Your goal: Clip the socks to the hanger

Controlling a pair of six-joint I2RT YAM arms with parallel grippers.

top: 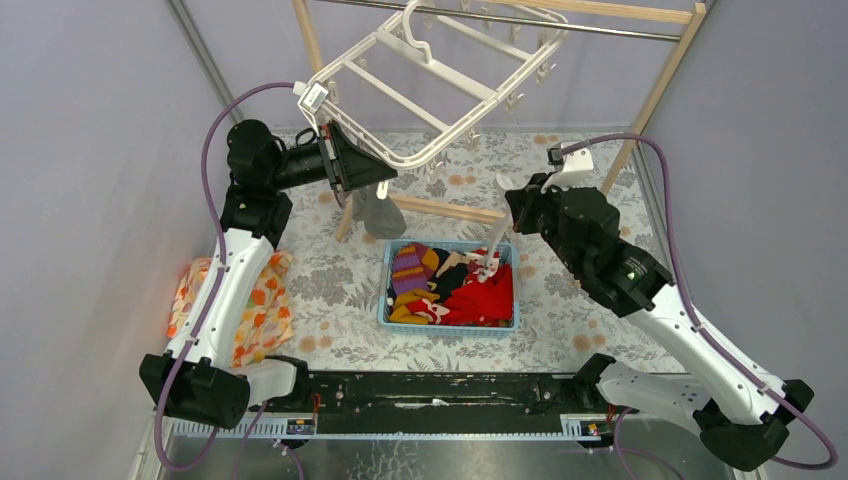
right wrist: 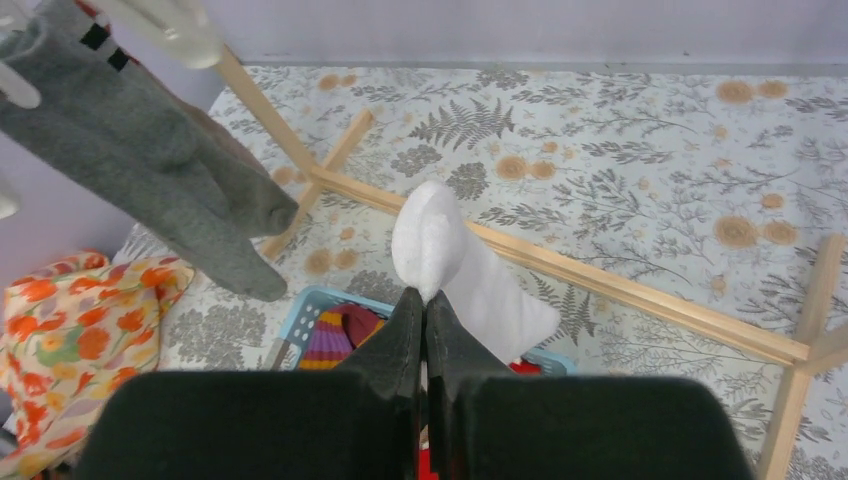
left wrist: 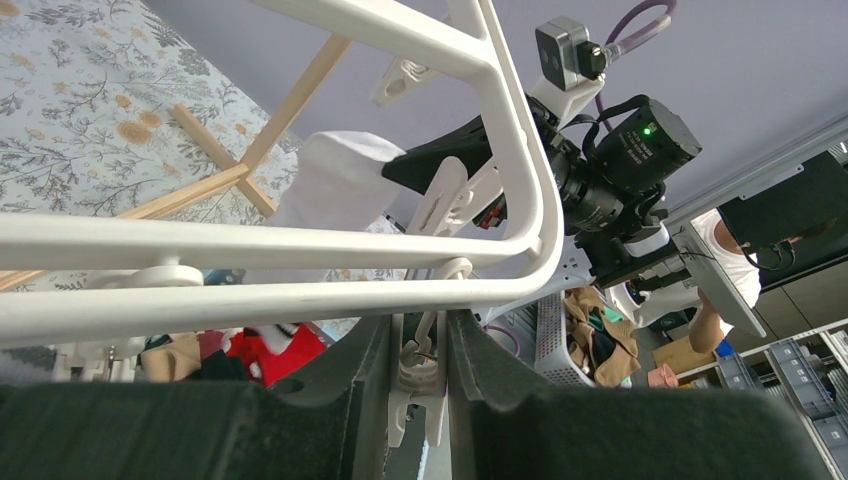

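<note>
Whitish sock (right wrist: pixel 478 283): pinched in the closed right gripper (right wrist: pixel 423 300), hanging above the blue basket (top: pixel 448 327) of clothes. Grey sock (right wrist: pixel 150 150): hangs from the hanger (left wrist: pixel 250 243). Left gripper (left wrist: pixel 420 328): clamped on a hanger clip (left wrist: pixel 415 378).

Top view looking down, left wrist close under hanger (left wrist: pixel 300 243), looking sideways, right wrist above basket (right wrist: pixel 312 303)
</note>
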